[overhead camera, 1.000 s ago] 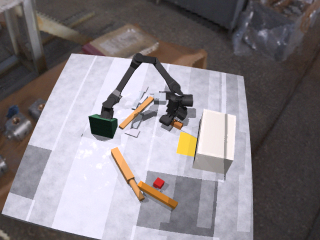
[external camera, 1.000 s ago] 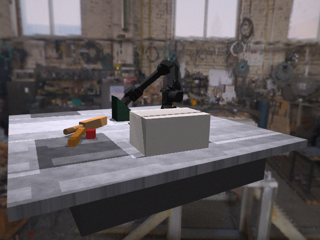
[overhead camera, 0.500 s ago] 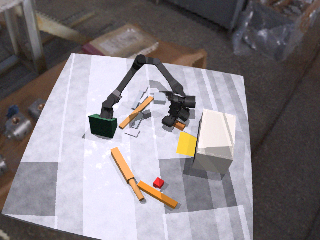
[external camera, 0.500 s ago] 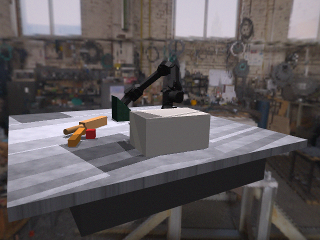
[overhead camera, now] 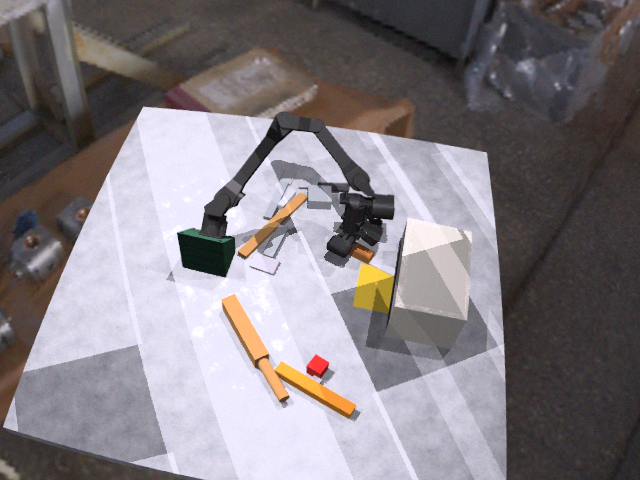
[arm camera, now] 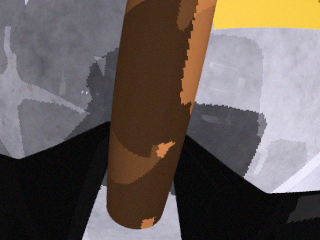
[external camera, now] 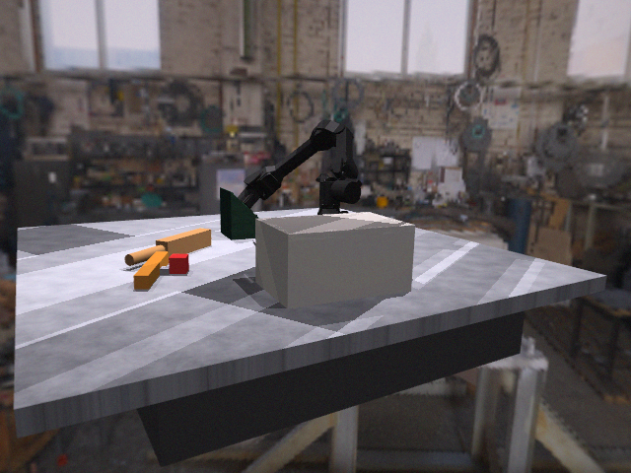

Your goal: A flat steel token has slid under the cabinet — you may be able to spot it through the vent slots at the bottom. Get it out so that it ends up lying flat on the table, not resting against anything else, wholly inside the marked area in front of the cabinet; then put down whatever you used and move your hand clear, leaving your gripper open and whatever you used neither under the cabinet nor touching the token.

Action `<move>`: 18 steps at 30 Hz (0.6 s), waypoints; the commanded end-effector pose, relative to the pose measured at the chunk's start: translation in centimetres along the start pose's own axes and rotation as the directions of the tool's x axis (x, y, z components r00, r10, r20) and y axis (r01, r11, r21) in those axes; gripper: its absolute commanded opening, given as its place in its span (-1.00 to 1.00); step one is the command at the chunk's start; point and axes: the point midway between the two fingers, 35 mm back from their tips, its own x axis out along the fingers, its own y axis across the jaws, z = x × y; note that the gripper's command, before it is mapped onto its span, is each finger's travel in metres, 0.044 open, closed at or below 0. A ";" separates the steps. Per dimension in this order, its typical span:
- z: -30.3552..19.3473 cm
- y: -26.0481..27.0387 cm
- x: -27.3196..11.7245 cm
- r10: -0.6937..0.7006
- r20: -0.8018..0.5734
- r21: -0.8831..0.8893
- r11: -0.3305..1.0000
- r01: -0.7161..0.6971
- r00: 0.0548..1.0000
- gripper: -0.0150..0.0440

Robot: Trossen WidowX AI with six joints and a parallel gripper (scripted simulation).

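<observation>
My gripper (overhead camera: 355, 241) (arm camera: 144, 135) is shut on the round orange-brown handle (overhead camera: 362, 252) (arm camera: 150, 90) of a tool, low over the table. The tool's far end is not distinguishable in the top view and runs out of the wrist view. The pale cabinet (overhead camera: 434, 279) (external camera: 351, 264) stands to the right of the gripper in the top view. The yellow marked area (overhead camera: 373, 289) (arm camera: 270, 14) lies against the cabinet's front, just beyond the handle. No token can be made out in any view; the space under the cabinet is hidden.
A dark green block (overhead camera: 205, 253) (external camera: 235, 219) stands at the arm's foot. A long orange stick (overhead camera: 273, 224) lies among pale grey pieces. A thick orange stepped bar (overhead camera: 245, 330), an orange-yellow bar (overhead camera: 316, 390) and a red cube (overhead camera: 317, 365) (external camera: 178, 263) lie away from the cabinet.
</observation>
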 end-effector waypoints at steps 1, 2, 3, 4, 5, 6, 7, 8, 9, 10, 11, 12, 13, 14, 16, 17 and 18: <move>0.2 -0.9 0.1 -0.005 0.001 0.003 1.000 0.005 1.000 -0.49; 0.2 -1.0 0.1 -0.005 0.001 0.003 1.000 0.005 1.000 -0.49; 0.2 -1.1 0.1 -0.005 0.001 0.003 1.000 0.005 1.000 -0.49; 0.2 -1.1 0.1 -0.005 0.001 0.003 1.000 0.005 1.000 -0.49; 0.2 -1.2 0.1 -0.005 0.001 0.003 1.000 0.005 1.000 -0.49; 0.2 -1.2 0.1 -0.005 0.001 0.004 1.000 0.005 1.000 -0.49; 0.2 -1.3 0.1 -0.005 0.001 0.004 1.000 0.005 1.000 -0.49; 0.2 -1.4 0.1 -0.005 0.001 0.004 1.000 0.005 1.000 -0.49; 0.2 -1.4 0.1 -0.005 0.001 0.004 1.000 0.005 1.000 -0.49; 0.2 -1.5 0.1 -0.005 0.001 0.004 1.000 0.005 1.000 -0.49; 0.1 -1.5 0.1 -0.005 0.001 0.004 1.000 0.005 1.000 -0.49; 0.1 -1.6 0.1 -0.005 0.001 0.004 1.000 0.005 1.000 -0.49; 0.1 -1.6 0.1 -0.005 0.001 0.004 1.000 0.005 1.000 -0.49; 0.1 -1.7 0.1 -0.005 0.001 0.004 1.000 0.005 1.000 -0.49; 0.1 -1.8 0.1 -0.005 0.001 0.004 1.000 0.005 1.000 -0.49; 0.1 -1.9 0.1 -0.005 0.001 0.004 1.000 0.005 1.000 -0.49; 0.1 -2.0 0.1 -0.005 0.001 0.004 1.000 0.005 1.000 -0.49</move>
